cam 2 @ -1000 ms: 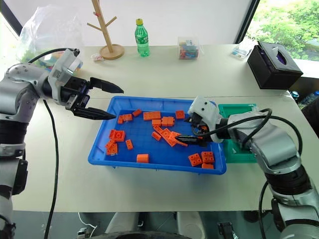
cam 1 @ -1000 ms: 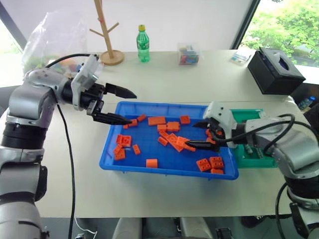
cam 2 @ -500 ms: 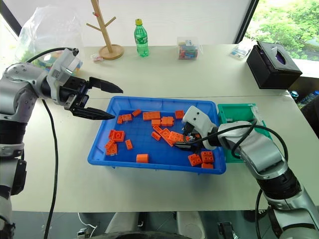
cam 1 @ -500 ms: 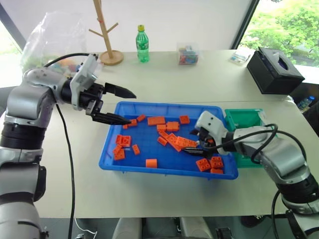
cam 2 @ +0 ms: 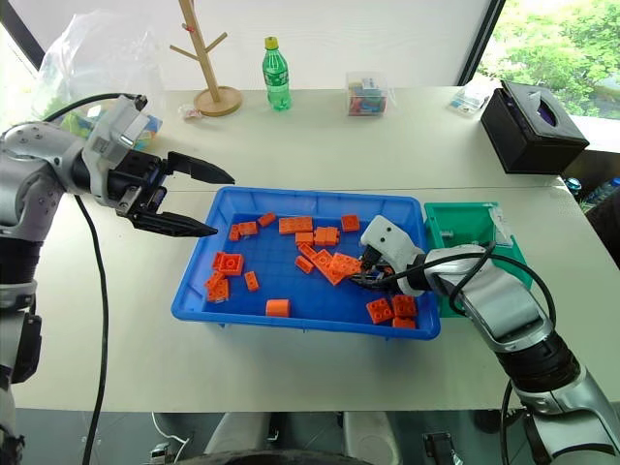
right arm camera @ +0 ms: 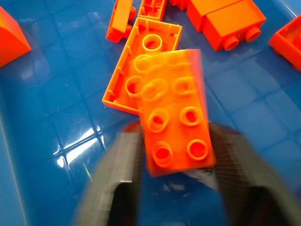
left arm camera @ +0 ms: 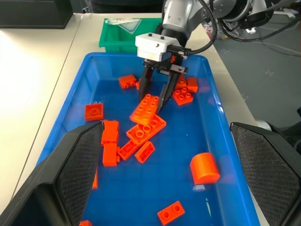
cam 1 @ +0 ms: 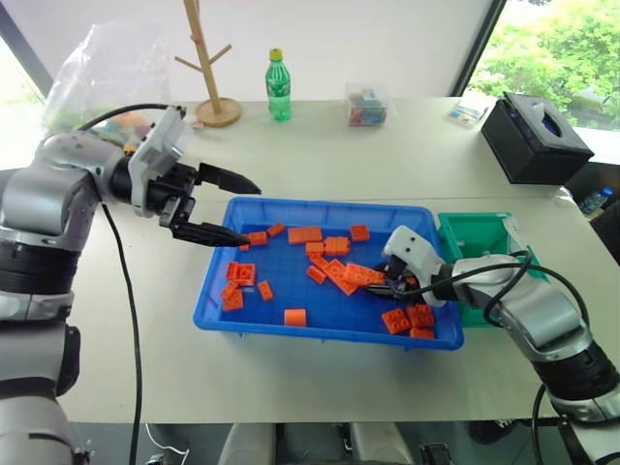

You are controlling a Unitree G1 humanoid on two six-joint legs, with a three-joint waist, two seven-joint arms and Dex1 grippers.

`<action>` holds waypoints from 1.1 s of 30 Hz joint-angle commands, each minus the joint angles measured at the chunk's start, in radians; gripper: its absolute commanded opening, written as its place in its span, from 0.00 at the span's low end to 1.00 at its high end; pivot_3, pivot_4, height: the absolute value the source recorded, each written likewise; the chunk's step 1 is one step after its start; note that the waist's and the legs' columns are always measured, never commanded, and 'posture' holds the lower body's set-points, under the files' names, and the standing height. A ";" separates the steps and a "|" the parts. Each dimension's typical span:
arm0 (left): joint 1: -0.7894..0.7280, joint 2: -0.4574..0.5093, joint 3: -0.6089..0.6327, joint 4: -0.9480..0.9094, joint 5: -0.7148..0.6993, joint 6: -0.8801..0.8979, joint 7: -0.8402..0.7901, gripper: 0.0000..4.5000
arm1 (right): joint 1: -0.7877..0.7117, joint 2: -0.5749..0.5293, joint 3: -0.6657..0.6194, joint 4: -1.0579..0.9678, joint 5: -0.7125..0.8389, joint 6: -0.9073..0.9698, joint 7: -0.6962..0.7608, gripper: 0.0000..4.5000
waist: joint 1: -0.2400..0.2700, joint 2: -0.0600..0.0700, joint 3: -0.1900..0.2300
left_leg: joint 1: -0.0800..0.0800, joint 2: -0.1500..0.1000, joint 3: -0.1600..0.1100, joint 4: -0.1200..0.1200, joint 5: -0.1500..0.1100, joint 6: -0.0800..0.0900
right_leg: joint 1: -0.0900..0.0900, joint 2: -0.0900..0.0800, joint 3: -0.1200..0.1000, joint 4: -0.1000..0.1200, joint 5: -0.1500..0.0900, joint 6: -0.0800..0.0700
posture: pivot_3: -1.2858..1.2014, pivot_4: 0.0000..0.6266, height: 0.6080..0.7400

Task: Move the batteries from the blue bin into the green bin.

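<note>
Our right gripper [left arm camera: 155,96] sits low in the blue bin [cam 1: 218,281], toward the bin's right end, its two black fingers [left arm camera: 143,89] standing a little apart and straddling an orange eight-stud brick [left arm camera: 146,109]. From the right wrist view that brick lies between the fingers and overlaps a second flat brick [right arm camera: 141,70] lying underside up. We cannot tell whether the fingers actually clamp the brick or merely flank it.

Our left gripper [cam 1: 221,205] hovers above the bin's far left corner, fingers spread wide with nothing between them, one finger over the table [cam 1: 320,155] beyond the rim and the other reaching just inside the rim.

Orange bricks [cam 1: 305,234] are scattered across the bin floor: a cluster along the far side, a few near the left end, one rounded block [left arm camera: 204,168] near the front edge, and several at the right front corner just beside our right gripper. We make out no batteries among them.

The green bin [cam 1: 475,232] stands touching the blue bin's right end. On the table's far side we see a black tissue box [cam 1: 535,136], a green bottle [cam 1: 278,85], a small wooden tree stand [cam 1: 208,68] and a clear box of coloured pieces [cam 1: 367,105].
</note>
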 commanded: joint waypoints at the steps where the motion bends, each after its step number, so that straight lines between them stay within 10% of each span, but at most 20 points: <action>1: -0.027 -0.006 0.016 -0.002 0.009 -0.009 -0.003 1.00 | -0.015 0.004 -0.051 -0.061 0.041 0.032 0.004 0.27 | -0.001 0.000 0.000 | 0.000 0.000 0.000 0.000 0.000 0.000 | 0.000 0.000 0.000 0.000 0.000 0.000 | 0.52 0.24 0.97; 13: -0.031 -0.031 0.027 0.000 0.029 -0.007 -0.001 1.00 | -0.149 -0.031 -0.041 0.146 -0.021 -0.050 0.022 0.27 | 0.002 0.000 0.000 | 0.000 0.000 0.000 0.000 0.000 0.000 | 0.001 0.000 0.000 -0.001 0.000 0.000 | 0.52 0.24 0.97; 18: -0.036 -0.032 0.033 0.000 0.031 -0.003 0.000 1.00 | -0.186 -0.033 0.005 0.268 -0.105 -0.150 0.030 0.78 | -0.001 0.000 0.000 | 0.000 0.000 0.000 0.000 0.000 0.000 | 0.000 0.000 0.000 -0.001 0.000 0.000 | 0.52 0.24 0.97; 33: -0.035 -0.037 0.036 0.005 0.033 -0.005 0.003 1.00 | -0.244 -0.172 0.007 0.328 -0.115 -0.569 0.473 0.78 | -0.005 0.000 0.000 | 0.001 0.000 0.000 0.000 0.000 0.000 | 0.001 0.000 -0.001 -0.001 0.000 0.000 | 0.52 0.24 0.97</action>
